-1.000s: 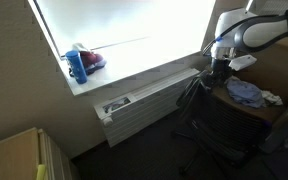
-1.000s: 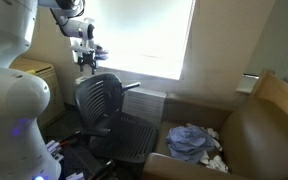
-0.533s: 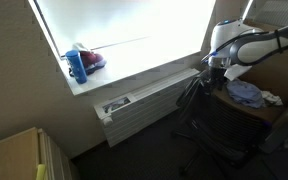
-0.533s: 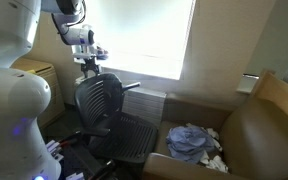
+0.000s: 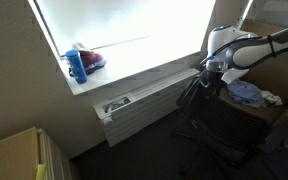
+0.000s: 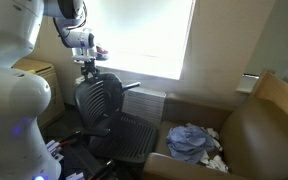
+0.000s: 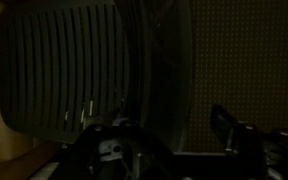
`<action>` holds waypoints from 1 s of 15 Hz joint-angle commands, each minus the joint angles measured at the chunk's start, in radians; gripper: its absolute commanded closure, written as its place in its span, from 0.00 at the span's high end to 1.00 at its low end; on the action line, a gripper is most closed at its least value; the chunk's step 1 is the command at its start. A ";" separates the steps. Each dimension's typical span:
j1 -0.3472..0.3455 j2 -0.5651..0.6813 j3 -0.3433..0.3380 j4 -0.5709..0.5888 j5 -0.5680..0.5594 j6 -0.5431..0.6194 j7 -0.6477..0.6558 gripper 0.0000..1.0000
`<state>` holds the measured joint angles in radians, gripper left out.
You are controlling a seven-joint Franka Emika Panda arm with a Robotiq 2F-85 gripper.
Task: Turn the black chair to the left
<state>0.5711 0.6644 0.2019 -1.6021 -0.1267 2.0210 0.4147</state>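
Claw (image 6: 88, 68) lower, nearer black chair (image 6: 106, 102)

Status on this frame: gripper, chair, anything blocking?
Gripper at top edge of black chair backrest, open or shut unclear. Chair upright by window. Crumpled cloth close beside its seat.

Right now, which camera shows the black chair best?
Best is an exterior view, where the black chair shows backrest, seat and armrest together. In an exterior view it is only a dark shape low on the right. The wrist view shows just the ribbed seat and the backrest's top edge, close and dim.
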 commanded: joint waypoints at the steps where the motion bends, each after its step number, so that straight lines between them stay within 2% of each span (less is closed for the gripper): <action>1: -0.009 -0.009 0.052 0.074 0.034 -0.168 -0.160 0.45; 7: 0.020 0.052 0.091 0.204 0.021 -0.469 -0.352 0.03; 8: 0.024 0.065 0.089 0.222 0.017 -0.526 -0.381 0.00; 9: 0.027 0.079 0.088 0.246 0.030 -0.585 -0.385 0.39; 10: 0.032 0.036 0.079 0.184 0.021 -0.496 -0.344 0.11; 11: 0.033 0.048 0.079 0.199 0.021 -0.533 -0.356 0.37; 15: 0.050 0.013 0.045 0.150 -0.058 -0.417 -0.281 0.64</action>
<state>0.6076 0.7131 0.2727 -1.4047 -0.1397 1.5226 0.1000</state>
